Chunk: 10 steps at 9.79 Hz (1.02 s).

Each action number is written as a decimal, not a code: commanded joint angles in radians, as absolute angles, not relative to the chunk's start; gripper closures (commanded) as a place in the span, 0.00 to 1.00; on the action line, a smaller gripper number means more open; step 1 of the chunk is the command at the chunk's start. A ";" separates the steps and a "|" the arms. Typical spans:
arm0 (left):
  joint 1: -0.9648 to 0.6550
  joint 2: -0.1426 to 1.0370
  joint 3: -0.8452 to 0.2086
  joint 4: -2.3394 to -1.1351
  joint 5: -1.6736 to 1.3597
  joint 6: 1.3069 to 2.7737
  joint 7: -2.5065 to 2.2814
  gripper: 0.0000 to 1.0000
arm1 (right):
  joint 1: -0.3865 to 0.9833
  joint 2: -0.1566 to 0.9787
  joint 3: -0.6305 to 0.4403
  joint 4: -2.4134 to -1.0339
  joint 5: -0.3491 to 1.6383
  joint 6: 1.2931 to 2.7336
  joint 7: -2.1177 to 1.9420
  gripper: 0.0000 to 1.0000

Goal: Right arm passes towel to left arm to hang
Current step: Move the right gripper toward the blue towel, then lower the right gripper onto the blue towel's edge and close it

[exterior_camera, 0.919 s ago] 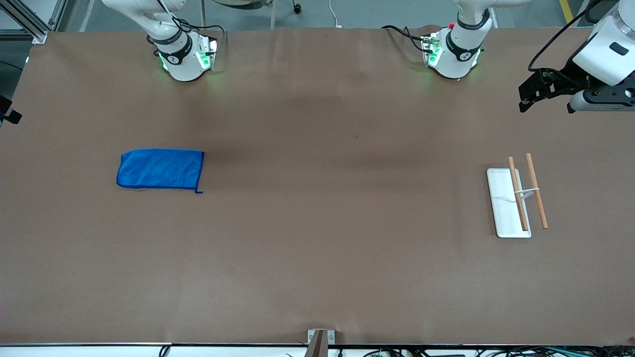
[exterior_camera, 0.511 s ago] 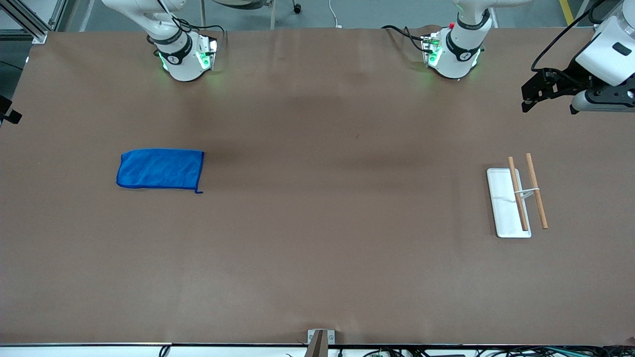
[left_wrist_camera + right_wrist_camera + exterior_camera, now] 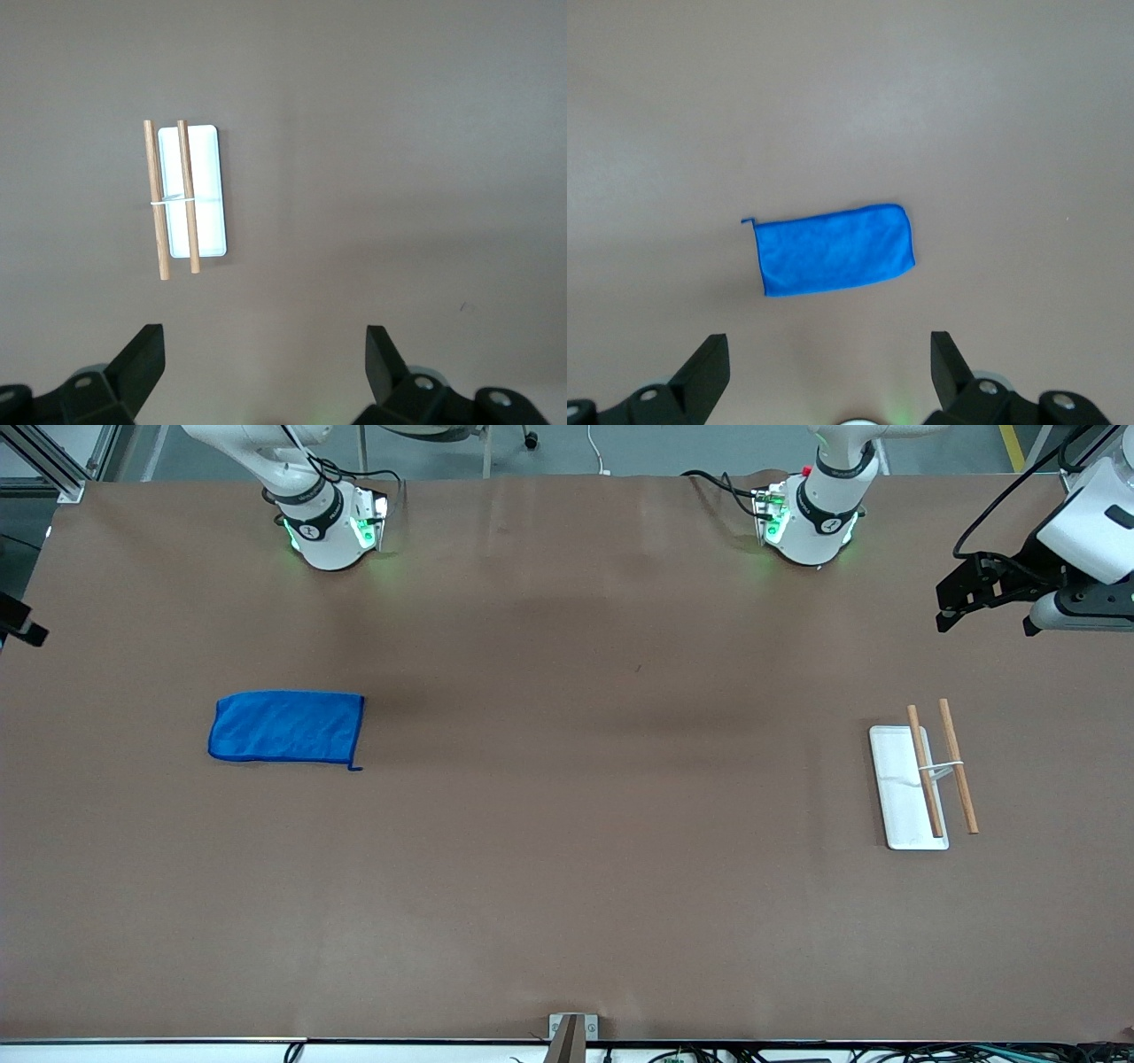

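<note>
The towel (image 3: 286, 727) lies flat on the brown worktop (image 3: 567, 886), toward my right arm's end of it, well apart from everything else. Its small corner loop (image 3: 355, 767) sticks out at the corner nearer the front camera, on the side facing the rack. The rack (image 3: 921, 779), a white base carrying two wooden bars, stands toward my left arm's end, well apart from the towel.

My right end effector (image 3: 829, 372) hangs high over the worktop, near the towel, with its jaws spread wide and nothing between them; in the front view it is out of frame. My left end effector (image 3: 966, 598) is up in the air by the rack's end of the worktop, also wide and empty, and it waits there.

The step in hand, as I judge it, is the first pick with my right arm. To do it well I should come down over one short edge of the towel, probably the one away from the rack, and pinch the cloth just inside the stitched border, so the rest hangs free below. A pinch in the middle would bunch the cloth and leave my left arm no clean edge to take. I should press onto the worktop lightly, since the cloth is thin and flat, then lift straight up before carrying it toward the rack.
</note>
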<state>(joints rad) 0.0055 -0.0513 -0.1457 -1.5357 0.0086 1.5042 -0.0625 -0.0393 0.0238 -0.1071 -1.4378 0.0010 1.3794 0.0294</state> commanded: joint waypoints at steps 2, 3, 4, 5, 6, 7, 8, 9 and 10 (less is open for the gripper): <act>0.005 -0.026 -0.144 -1.531 0.006 1.486 -0.057 0.00 | -0.012 0.018 -0.107 -1.751 0.003 1.565 0.025 0.00; 0.005 -0.026 -0.144 -1.529 0.005 1.486 -0.055 0.00 | -0.014 0.018 -0.107 -1.844 0.003 1.654 0.025 0.00; 0.005 -0.026 -0.144 -1.531 0.003 1.486 -0.061 0.00 | -0.014 0.015 -0.107 -1.958 0.002 1.769 0.023 0.00; 0.005 -0.020 -0.144 -1.529 -0.003 1.486 -0.051 0.00 | -0.014 0.009 -0.107 -2.088 0.000 1.924 0.021 0.00; 0.005 -0.015 -0.146 -1.519 0.001 1.486 -0.051 0.00 | -0.014 0.012 -0.107 -2.180 -0.002 2.050 0.020 0.00; 0.005 -0.006 -0.144 -1.491 0.000 1.485 -0.052 0.00 | -0.014 0.014 -0.107 -2.262 -0.014 2.177 0.018 0.00; 0.003 -0.003 -0.146 -1.490 0.000 1.486 -0.054 0.00 | -0.015 0.034 -0.109 -2.339 -0.015 2.307 0.014 0.00; 0.005 -0.002 -0.146 -1.489 -0.003 1.485 -0.052 0.00 | -0.017 0.064 -0.109 -2.394 -0.017 2.413 0.014 0.00; 0.003 0.000 -0.146 -1.489 -0.003 1.486 -0.057 0.00 | -0.026 0.113 -0.109 -2.439 -0.018 2.533 -0.010 0.00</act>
<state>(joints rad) 0.0042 -0.0269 -0.1459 -1.4938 0.0086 1.5042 -0.0625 -0.0154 0.0830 -0.1074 -2.3720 -0.0071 2.4157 0.0174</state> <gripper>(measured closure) 0.000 0.000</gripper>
